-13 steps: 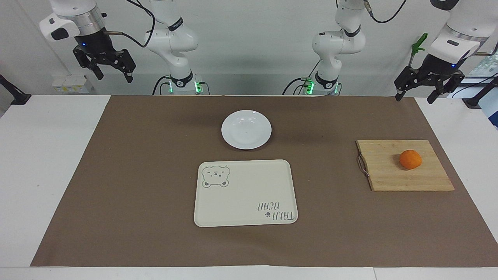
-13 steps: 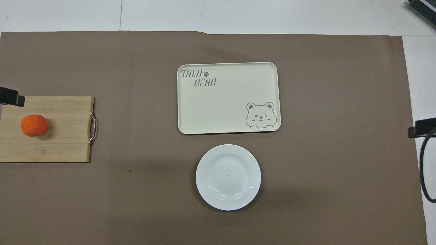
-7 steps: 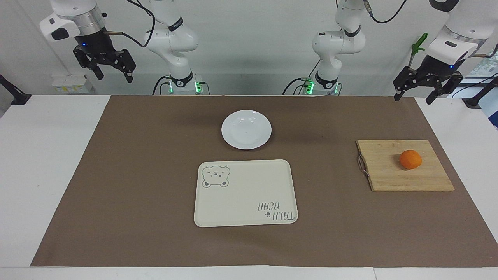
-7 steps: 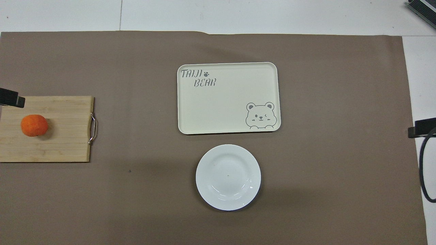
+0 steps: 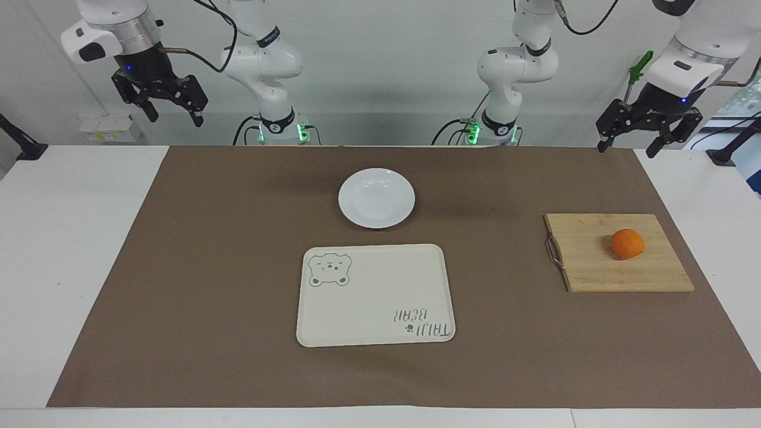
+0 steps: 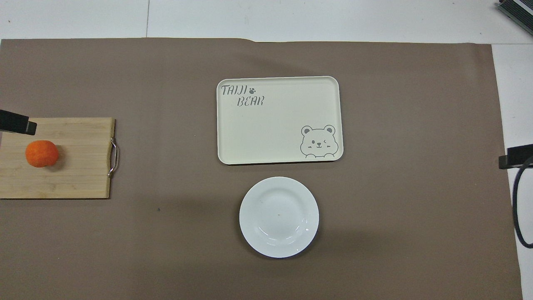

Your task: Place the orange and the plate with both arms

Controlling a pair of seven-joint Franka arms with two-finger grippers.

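The orange [image 5: 627, 244] [image 6: 41, 153] sits on a wooden cutting board [image 5: 594, 267] [image 6: 79, 175] toward the left arm's end of the table. An empty white plate [image 5: 376, 198] [image 6: 279, 216] lies mid-table, nearer to the robots than the cream tray. My left gripper [image 5: 627, 145] hangs open high in the air over the mat's corner at its own end, holding nothing. High over the table's other end, my right gripper [image 5: 172, 113] is open and empty too. In the overhead view only a black fingertip of each shows at the side edges.
A cream rectangular tray [image 5: 374, 294] [image 6: 279, 121] with a bear drawing lies mid-table, farther from the robots than the plate. A brown mat [image 5: 208, 267] covers most of the white table. The cutting board has a metal handle [image 5: 553, 251] on its tray-facing side.
The left gripper has shifted slightly toward the middle of the table. The right arm, orange, plate and tray have not moved.
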